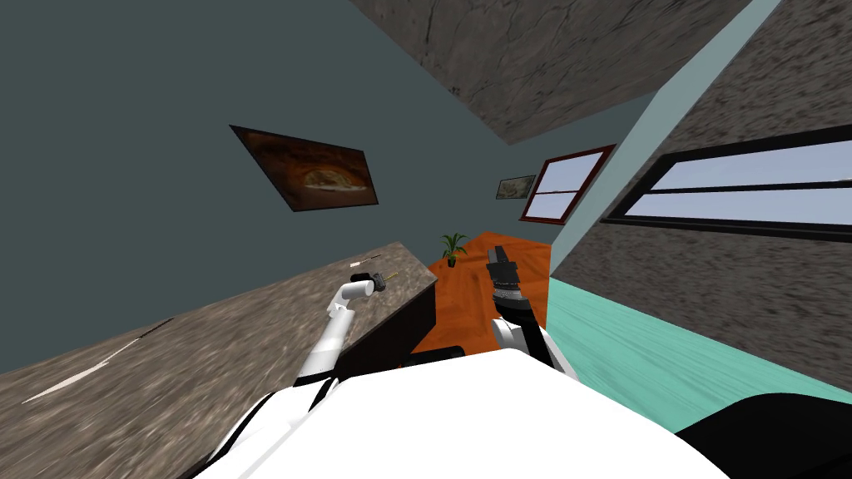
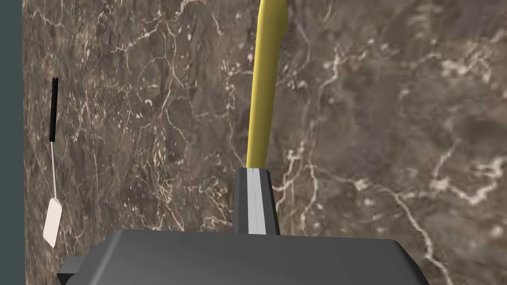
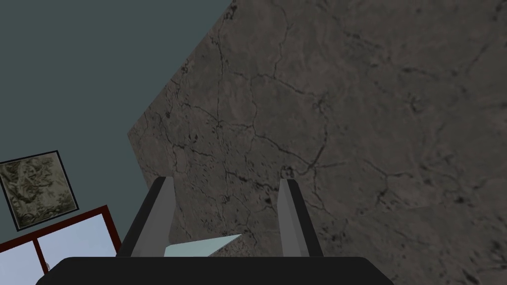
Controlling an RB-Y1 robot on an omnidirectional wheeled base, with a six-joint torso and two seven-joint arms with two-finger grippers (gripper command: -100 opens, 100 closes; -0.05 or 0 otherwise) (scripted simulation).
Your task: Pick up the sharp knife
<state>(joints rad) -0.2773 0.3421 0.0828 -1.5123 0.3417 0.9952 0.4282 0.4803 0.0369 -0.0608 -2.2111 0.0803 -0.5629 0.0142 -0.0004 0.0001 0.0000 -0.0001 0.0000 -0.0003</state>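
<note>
Now, L gripper (image 2: 253, 170) is clamped tight on the yellow-handled knife (image 2: 265, 89), over the brown marble counter (image 2: 371, 123). Black-handled utensil (image 2: 53, 148) lies at counter's wall edge. R gripper (image 3: 225, 183) is off the counter, fingers apart.

- Dim, even light; the dark teal wall (image 1: 125, 125) looks flat.
- The pale blue, dark-framed window (image 1: 749, 206) is brightest.
- The wide lens smears the brown marbled stone counter (image 1: 125, 391) toward the corner.
</note>
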